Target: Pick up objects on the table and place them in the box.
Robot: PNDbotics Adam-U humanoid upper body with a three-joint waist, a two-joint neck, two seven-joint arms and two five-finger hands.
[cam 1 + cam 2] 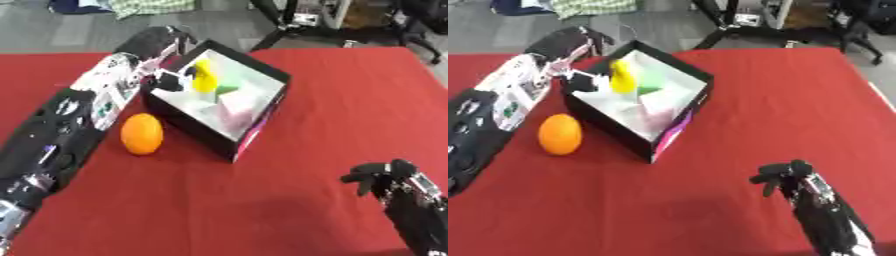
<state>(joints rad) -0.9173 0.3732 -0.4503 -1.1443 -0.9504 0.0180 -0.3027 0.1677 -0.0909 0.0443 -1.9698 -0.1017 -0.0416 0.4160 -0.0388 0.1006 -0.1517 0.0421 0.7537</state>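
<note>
A black box [189,125] with a white inside stands tilted on the red table. My left arm reaches in from the lower left, and my left hand [168,81] hangs over the box's far left corner. Its fingers are open near a yellow object [204,78] just inside the rim. A green object [229,90] and a pale pink one [238,108] lie in the box. An orange [142,133] sits on the cloth, close to the box's left wall and beside my left forearm. My right hand [382,177] hovers at the lower right with relaxed fingers, holding nothing.
The red table [350,100] stretches to the right of the box and in front of it. Beyond its far edge are a grey floor, stand legs [278,25] and a chair base [420,35].
</note>
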